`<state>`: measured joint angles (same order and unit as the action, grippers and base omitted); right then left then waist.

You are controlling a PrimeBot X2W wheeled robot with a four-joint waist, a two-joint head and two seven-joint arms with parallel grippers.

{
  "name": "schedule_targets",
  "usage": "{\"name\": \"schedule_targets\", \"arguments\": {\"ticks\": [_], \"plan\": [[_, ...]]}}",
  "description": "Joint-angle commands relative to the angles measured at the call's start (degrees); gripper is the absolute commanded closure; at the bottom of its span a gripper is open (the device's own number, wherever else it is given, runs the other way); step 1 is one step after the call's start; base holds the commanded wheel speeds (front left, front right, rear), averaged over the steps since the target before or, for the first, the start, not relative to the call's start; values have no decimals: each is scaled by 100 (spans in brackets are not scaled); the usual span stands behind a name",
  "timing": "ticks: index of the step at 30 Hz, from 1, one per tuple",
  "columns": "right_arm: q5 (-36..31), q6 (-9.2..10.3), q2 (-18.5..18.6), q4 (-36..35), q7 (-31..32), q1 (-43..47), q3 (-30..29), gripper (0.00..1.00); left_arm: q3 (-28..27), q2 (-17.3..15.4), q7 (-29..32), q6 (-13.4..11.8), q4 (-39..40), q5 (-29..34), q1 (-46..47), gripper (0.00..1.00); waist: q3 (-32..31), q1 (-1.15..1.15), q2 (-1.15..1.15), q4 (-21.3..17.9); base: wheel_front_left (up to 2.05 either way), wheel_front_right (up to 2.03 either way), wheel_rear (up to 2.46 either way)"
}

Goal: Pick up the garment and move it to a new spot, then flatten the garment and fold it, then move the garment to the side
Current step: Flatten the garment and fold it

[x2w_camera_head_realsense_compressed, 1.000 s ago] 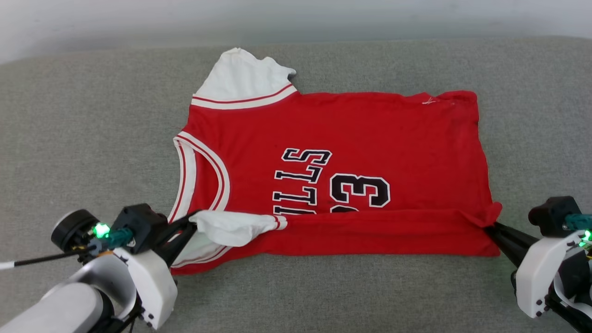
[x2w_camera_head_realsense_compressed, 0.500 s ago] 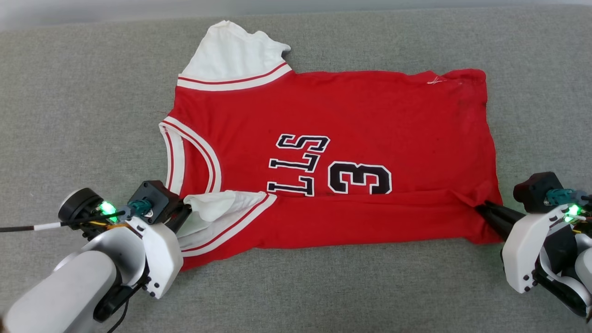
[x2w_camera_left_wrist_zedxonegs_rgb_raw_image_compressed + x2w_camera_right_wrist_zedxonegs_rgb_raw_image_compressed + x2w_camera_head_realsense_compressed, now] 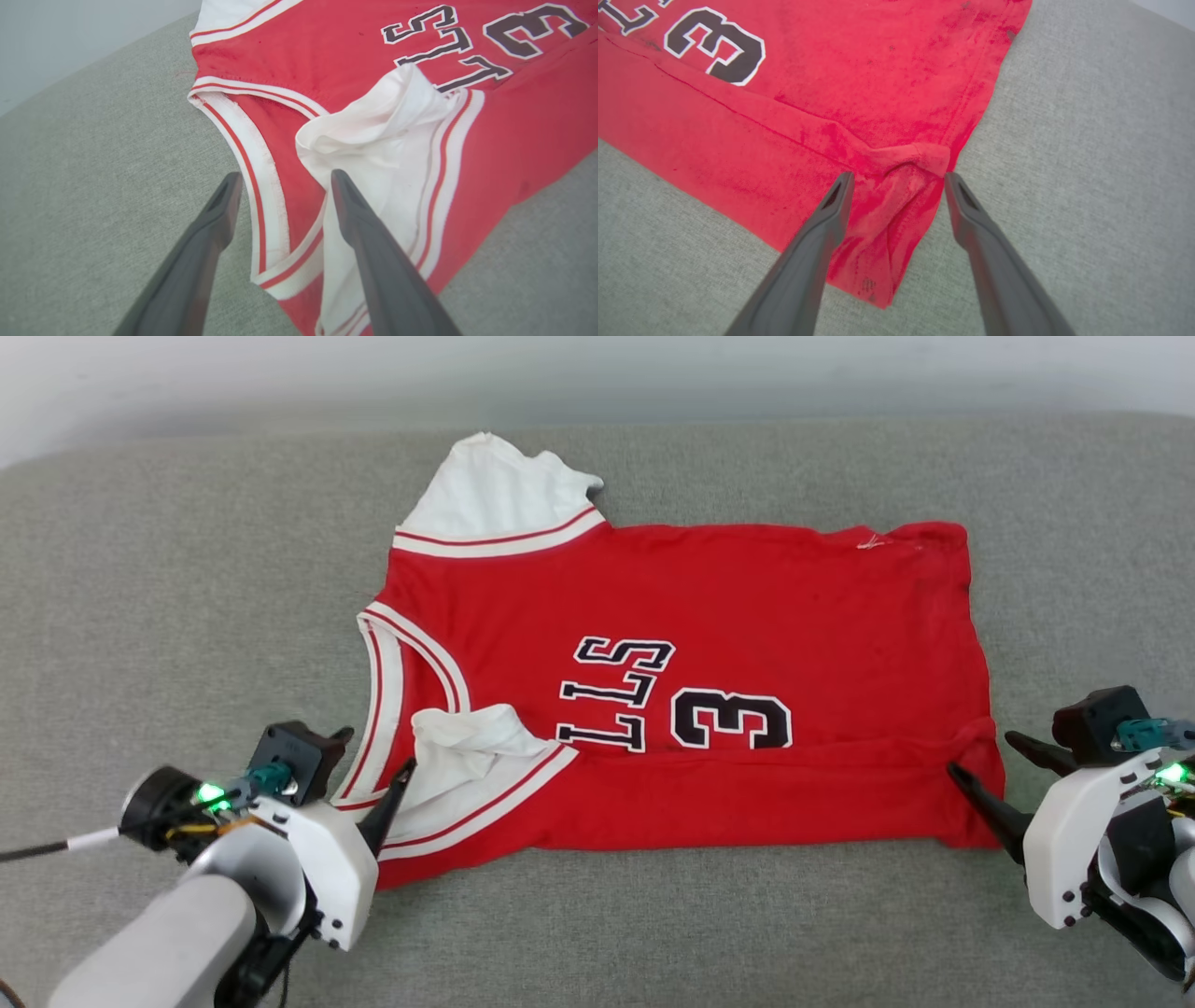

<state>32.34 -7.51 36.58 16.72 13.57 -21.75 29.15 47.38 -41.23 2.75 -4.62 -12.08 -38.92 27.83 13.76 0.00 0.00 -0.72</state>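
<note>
Red garment point(image 3: 747, 597), near edge folded over (lettering point(image 3: 609, 693) partly covered).

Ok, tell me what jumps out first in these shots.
The red garment with black lettering lies spread on the grey cushion, its near edge folded over in a long band. The left gripper sits at the bunched white sleeve and the right gripper at the puckered hem corner, both with jaws open.
</note>
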Motion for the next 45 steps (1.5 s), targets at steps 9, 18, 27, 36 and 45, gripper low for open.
{"name": "schedule_targets", "arguments": {"ticks": [9,18,27,36,45], "plan": [[-420,5,-647,-475,905,809,-1222,0,-264,2,367,-1000,889,-627,-957,0,-401,0,0,148,0,0,0],[-1119,5,-1370,-1617,1688,1481,-2287,0,-426,-137,831,-1468,1294,-1125,-1417,0,-182,0,0,56,0,0,0],[-1417,5,-1746,-2403,2074,1746,-2660,0,-402,-175,1055,-1458,1108,-1240,-1328,0,148,0,0,-44,0,0,0],[-1623,5,-1974,-2795,2288,1806,-2979,0,-240,62,1382,-1116,804,-1636,-1443,100,261,0,0,-96,0,0,0],[-2069,5,-2080,-2642,2561,1975,-3352,0,-449,-4,912,-1112,1068,-1492,-1332,100,-57,0,0,100,0,0,0]]}}
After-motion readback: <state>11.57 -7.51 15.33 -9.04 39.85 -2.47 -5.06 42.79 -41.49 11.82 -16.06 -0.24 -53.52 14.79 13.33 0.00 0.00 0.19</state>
